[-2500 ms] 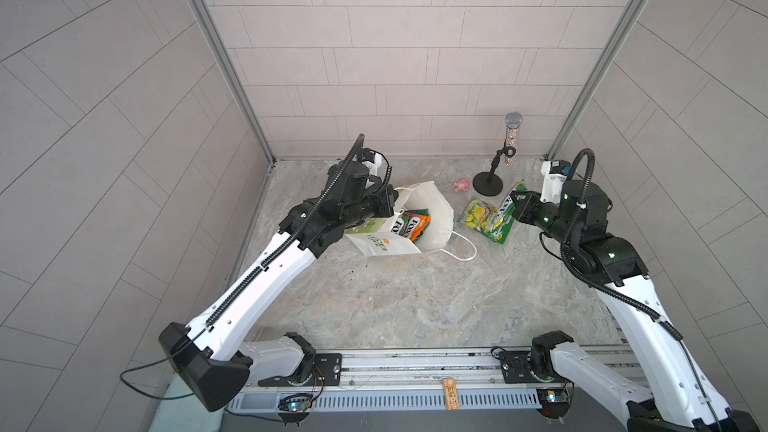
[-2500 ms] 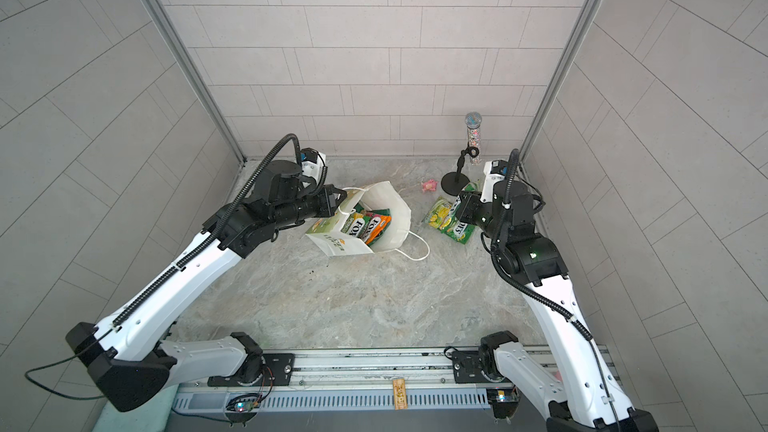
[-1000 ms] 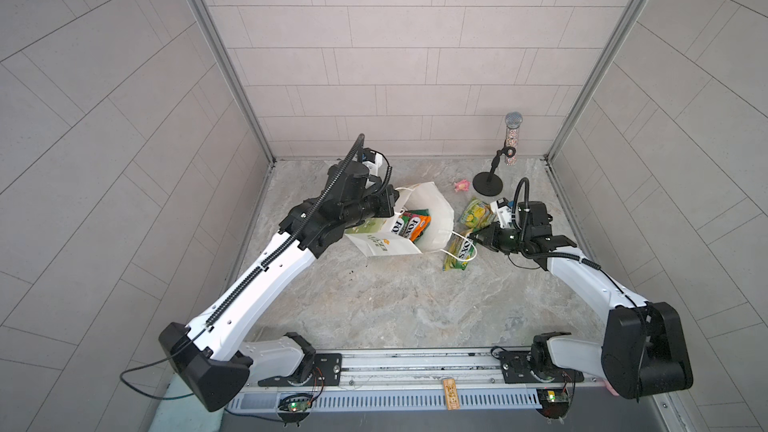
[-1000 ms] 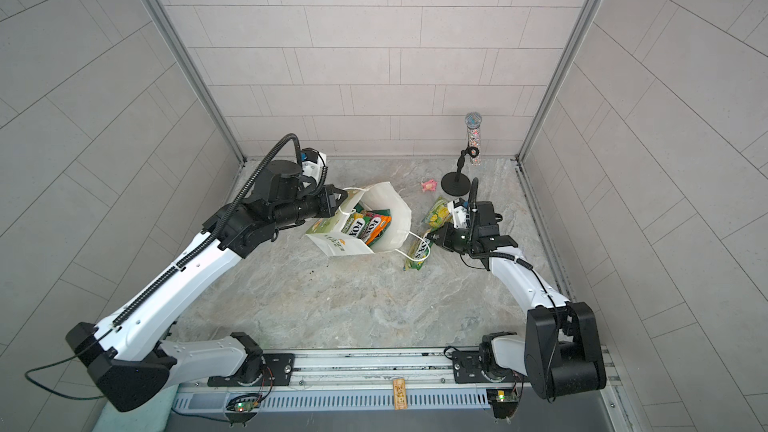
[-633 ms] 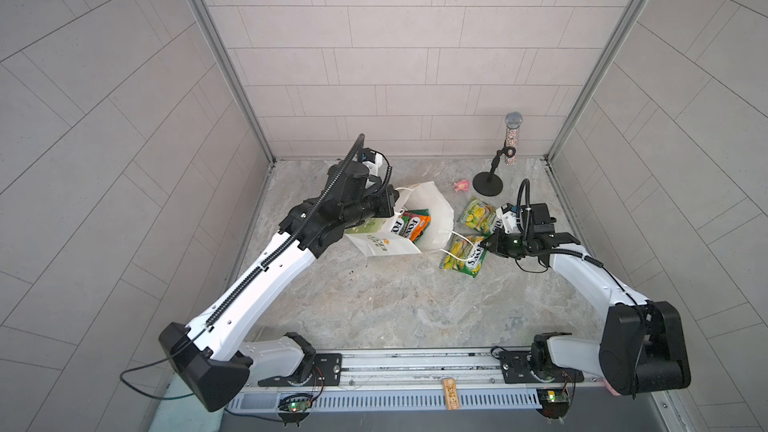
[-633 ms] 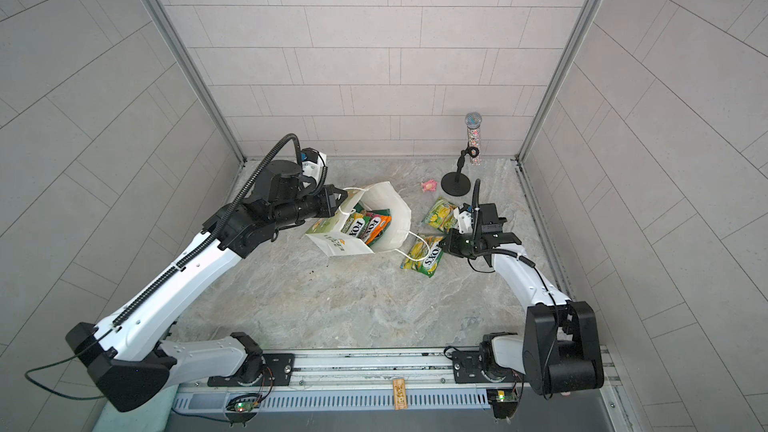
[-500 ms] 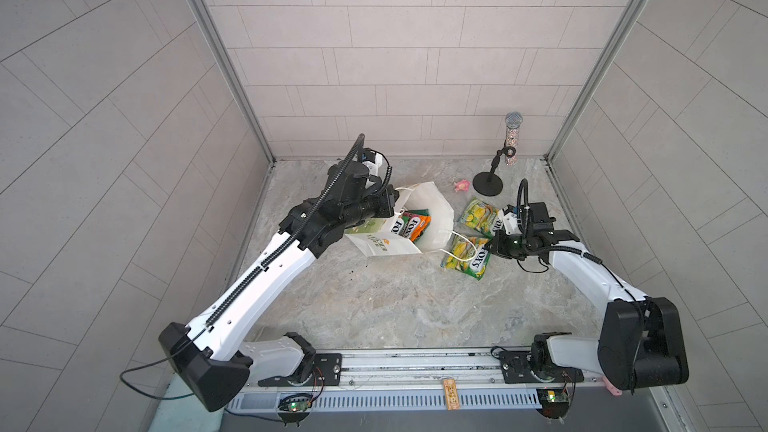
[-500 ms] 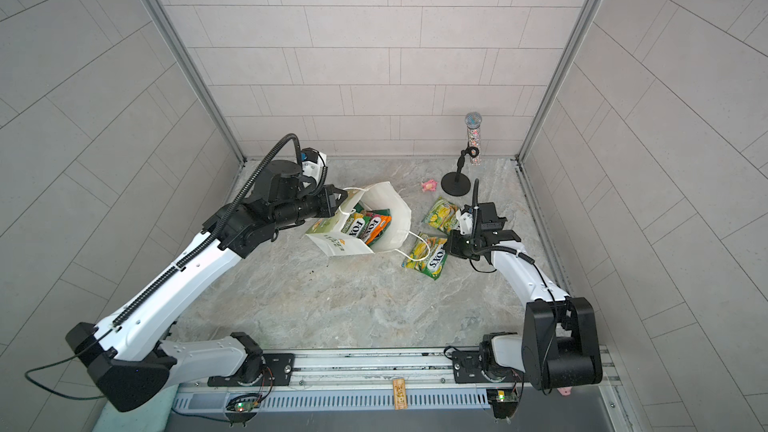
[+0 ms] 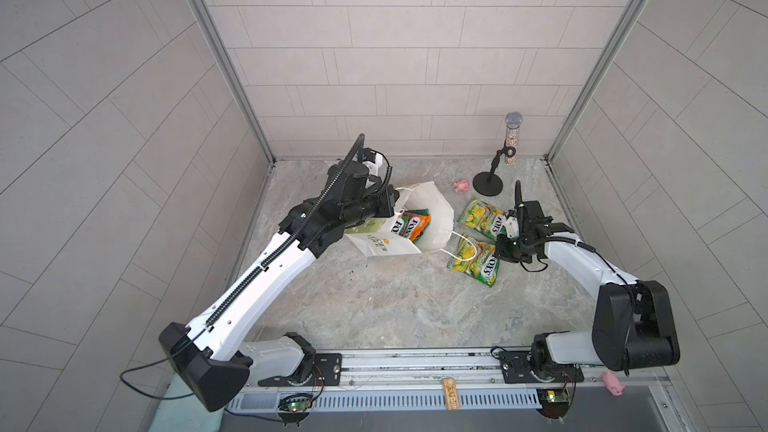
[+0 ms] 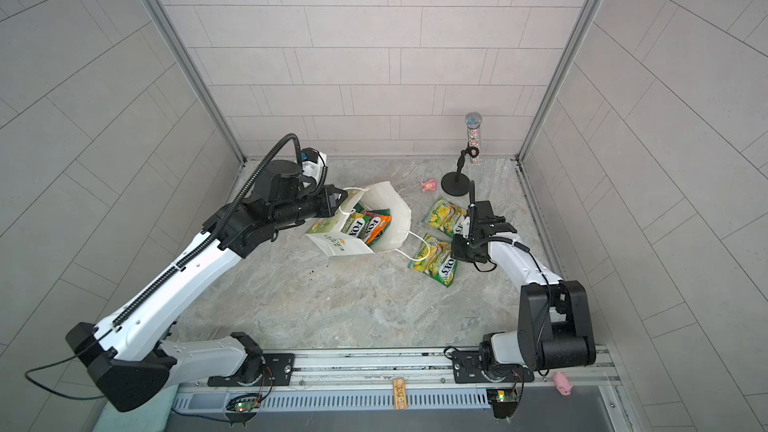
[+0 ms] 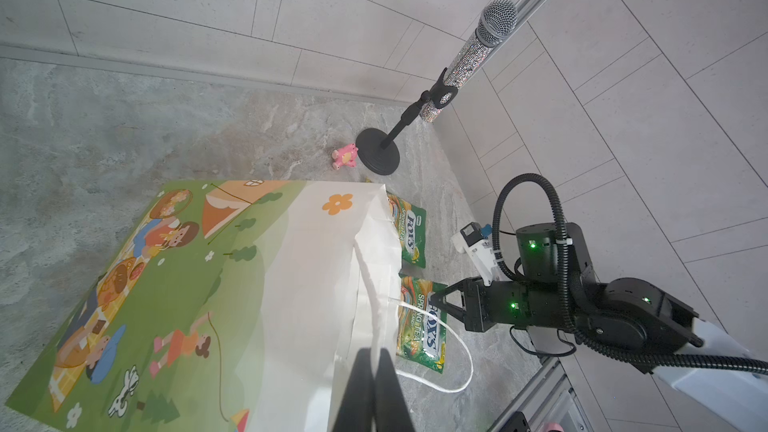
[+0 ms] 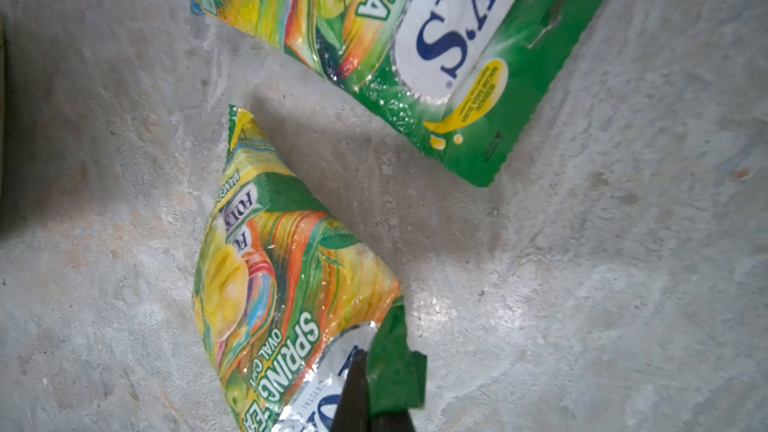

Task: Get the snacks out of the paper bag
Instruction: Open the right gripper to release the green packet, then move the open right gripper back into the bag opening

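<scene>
The paper bag [image 9: 380,243] [image 10: 338,243] lies on its side at the centre of both top views, on the marble floor [image 9: 374,305], with its open mouth turned to the right of the frame. Two packets show inside the mouth, side by side: a yellow-green FOX'S packet [image 9: 400,226] [image 10: 353,224] and an orange-red packet [image 9: 419,226] [image 10: 377,229]. Whether anything lies deeper in the bag is hidden.

The left gripper [image 11: 374,357] has its fingers pressed together on the white rim of the bag's mouth, as the left wrist view shows.

Two more FOX'S packets lie outside, right of the bag and close together. The farther packet [image 9: 482,218] [image 12: 415,35] lies flat and untouched. The nearer packet [image 9: 476,261] [image 12: 266,284] is on the floor just beside the mouth, with one white cord handle [image 9: 457,252] draped over it. The right gripper [image 12: 370,367] [image 9: 500,245] is clamped on this packet's green corner.
</scene>
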`<state>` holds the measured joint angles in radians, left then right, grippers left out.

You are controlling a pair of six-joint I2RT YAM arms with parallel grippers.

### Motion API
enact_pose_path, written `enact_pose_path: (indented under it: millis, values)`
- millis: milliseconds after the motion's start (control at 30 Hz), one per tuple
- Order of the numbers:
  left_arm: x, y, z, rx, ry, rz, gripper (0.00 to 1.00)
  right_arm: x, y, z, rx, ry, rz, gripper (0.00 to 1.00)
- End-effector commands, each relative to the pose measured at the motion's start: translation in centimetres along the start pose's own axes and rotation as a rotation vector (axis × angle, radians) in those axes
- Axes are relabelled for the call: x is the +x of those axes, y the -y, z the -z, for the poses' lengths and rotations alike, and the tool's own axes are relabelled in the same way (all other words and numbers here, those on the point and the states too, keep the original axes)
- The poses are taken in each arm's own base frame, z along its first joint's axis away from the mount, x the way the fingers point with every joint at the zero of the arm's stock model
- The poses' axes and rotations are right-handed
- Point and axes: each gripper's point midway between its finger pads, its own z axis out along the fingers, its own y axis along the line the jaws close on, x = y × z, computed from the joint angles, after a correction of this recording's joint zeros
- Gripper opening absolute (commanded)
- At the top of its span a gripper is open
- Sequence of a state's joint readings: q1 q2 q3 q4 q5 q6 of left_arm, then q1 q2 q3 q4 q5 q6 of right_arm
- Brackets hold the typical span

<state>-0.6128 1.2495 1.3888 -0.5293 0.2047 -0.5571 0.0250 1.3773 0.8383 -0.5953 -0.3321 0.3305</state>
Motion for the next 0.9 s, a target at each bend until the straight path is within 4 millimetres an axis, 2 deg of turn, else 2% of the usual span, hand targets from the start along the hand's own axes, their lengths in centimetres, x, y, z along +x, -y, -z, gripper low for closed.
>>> enact_pose_path:
  millis: [0, 100, 200, 367, 567, 767, 867]
  values:
    - [-0.4, 0.2, 0.8, 0.014, 0.022, -0.011, 0.0, 0.0, 0.7, 0.1, 0.041, -0.009, 0.007, 0.08]
    - [-0.4, 0.2, 0.7, 0.012, 0.022, -0.011, 0.0, 0.0, 0.7, 0.0, 0.034, -0.01, 0.005, 0.15]
    - [-0.3, 0.1, 0.7, 0.011, 0.021, -0.01, 0.0, -0.1, 0.7, 0.1, 0.038, -0.004, 0.003, 0.27]
    - [-0.4, 0.2, 0.7, 0.012, 0.022, -0.01, 0.0, -0.5, 0.7, 1.0, 0.047, 0.031, 0.004, 0.34]
    - [-0.4, 0.2, 0.7, 0.015, 0.019, -0.01, 0.0, -1.5, 0.8, 3.3, 0.076, 0.122, 0.012, 0.52]
    - [-0.4, 0.3, 0.7, 0.019, 0.018, -0.01, 0.0, -2.1, 0.7, 5.4, 0.092, 0.186, 0.025, 0.62]
    - [-0.4, 0.3, 0.7, 0.019, 0.018, -0.01, 0.0, -2.6, -1.2, 6.9, 0.001, 0.225, 0.049, 0.62]
